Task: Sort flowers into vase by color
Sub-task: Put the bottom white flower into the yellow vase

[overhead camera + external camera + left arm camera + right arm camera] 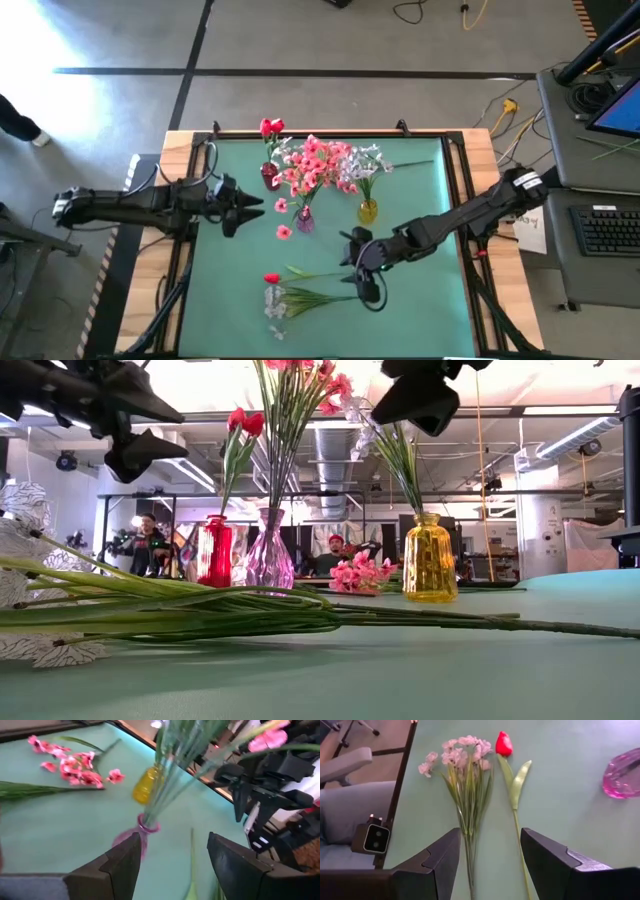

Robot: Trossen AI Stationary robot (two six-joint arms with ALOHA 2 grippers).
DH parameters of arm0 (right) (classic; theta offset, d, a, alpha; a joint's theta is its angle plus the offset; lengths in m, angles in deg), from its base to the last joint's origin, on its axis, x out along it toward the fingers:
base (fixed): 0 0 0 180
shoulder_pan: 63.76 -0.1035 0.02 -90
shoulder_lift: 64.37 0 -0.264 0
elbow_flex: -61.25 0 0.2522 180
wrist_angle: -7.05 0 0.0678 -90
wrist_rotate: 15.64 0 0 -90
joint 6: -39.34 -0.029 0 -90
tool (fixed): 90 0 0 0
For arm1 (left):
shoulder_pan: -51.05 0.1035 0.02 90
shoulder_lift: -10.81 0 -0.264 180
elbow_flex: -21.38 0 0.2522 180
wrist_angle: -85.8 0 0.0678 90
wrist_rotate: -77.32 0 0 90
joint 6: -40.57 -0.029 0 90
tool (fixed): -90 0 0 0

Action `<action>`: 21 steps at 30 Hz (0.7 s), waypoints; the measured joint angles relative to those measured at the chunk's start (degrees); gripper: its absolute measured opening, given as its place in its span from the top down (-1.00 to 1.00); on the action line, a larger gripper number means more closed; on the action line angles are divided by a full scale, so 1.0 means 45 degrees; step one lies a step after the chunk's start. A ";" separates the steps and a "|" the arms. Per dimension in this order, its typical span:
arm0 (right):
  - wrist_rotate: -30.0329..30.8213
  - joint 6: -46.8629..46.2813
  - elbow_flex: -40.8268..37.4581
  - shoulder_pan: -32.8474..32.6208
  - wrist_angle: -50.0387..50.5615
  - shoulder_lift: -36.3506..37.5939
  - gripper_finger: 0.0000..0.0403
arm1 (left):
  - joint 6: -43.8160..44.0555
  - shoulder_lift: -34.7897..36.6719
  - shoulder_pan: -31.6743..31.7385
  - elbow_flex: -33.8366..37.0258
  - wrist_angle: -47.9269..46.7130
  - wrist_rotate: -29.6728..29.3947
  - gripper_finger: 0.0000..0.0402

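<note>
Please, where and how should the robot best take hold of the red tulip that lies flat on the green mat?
Grip the red tulip on its thin bare stem below the leaf, not on the soft bloom. It lies flat beside the white spray, so coming straight down from above seems best, fingers either side of the stem. The open right gripper hovers just above this part; the left gripper waits near the vases.

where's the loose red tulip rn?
High view: the red tulip lies flat on the mat's near half, just above the white spray, left of the open right claw.
</note>
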 joint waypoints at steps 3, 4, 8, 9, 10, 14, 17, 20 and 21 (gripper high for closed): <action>0.0021 0.0000 0.0495 -0.0033 0.0005 -0.0657 0.00 | 0.0201 0.0000 -0.0677 0.0000 -0.0107 -0.0376 -0.08; 0.0023 0.0000 0.0643 -0.0033 0.0005 -0.0888 0.00 | 0.0284 -0.0014 -0.0846 0.0004 -0.0186 -0.0395 -0.08; 0.0028 0.0000 0.1152 -0.0033 0.0080 -0.1834 0.00 | 0.0471 -0.0096 -0.1342 0.0005 -0.0528 -0.0409 -0.08; 0.0030 -0.0041 0.1288 -0.0059 0.0106 -0.2071 0.00 | 0.0488 -0.0120 -0.1434 0.0008 -0.0601 -0.0409 -0.08; 0.0031 -0.0101 0.1441 -0.0084 0.0126 -0.2318 0.00 | 0.0493 -0.0143 -0.1518 0.0007 -0.0714 -0.0409 -0.08; -0.0161 -0.0618 0.2119 -0.0327 0.0134 -0.3175 0.00 | 0.0493 -0.0194 -0.1664 0.0010 -0.1098 -0.0406 -0.08; -0.0226 -0.1090 0.2812 -0.0555 0.0223 -0.3854 0.00 | 0.0394 -0.0184 -0.1664 0.0015 -0.1184 -0.0408 -0.08; -0.0227 -0.1323 0.3580 -0.0814 0.0485 -0.4488 0.00 | 0.0152 -0.0141 -0.1664 0.0015 -0.1182 -0.0362 -0.08; -0.0221 -0.1427 0.3857 -0.0886 0.0752 -0.4710 0.00 | 0.0078 -0.0130 -0.1664 0.0015 -0.1205 -0.0357 -0.08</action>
